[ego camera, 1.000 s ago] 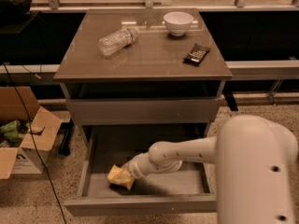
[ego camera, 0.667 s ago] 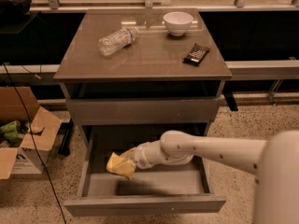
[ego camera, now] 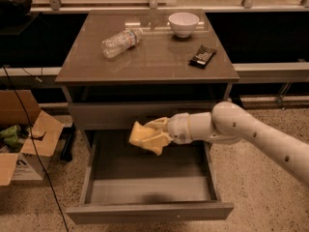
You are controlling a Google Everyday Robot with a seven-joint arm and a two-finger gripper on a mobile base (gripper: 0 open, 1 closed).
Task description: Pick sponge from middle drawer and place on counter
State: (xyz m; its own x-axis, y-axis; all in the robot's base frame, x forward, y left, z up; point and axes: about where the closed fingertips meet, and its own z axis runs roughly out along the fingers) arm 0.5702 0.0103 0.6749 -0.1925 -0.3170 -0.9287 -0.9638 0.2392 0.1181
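Observation:
The pale-yellow sponge (ego camera: 140, 135) hangs in the air above the open middle drawer (ego camera: 145, 210), just in front of the closed drawer front above it. My gripper (ego camera: 154, 135) is shut on the sponge, reaching in from the right on the white arm. The drawer floor below is bare, with a faint shadow on it. The glossy grey-brown counter (ego camera: 159, 62) is above and behind the sponge.
On the counter lie a clear plastic bottle (ego camera: 120, 41) on its side, a white bowl (ego camera: 183, 23) and a dark snack packet (ego camera: 202, 56). An open cardboard box (ego camera: 21, 141) stands on the speckled floor at the left, with a black cable beside it.
The gripper has lifted the sponge from the drawer floor up and to the right, to just under the upper drawer front. The arm has swung further right.

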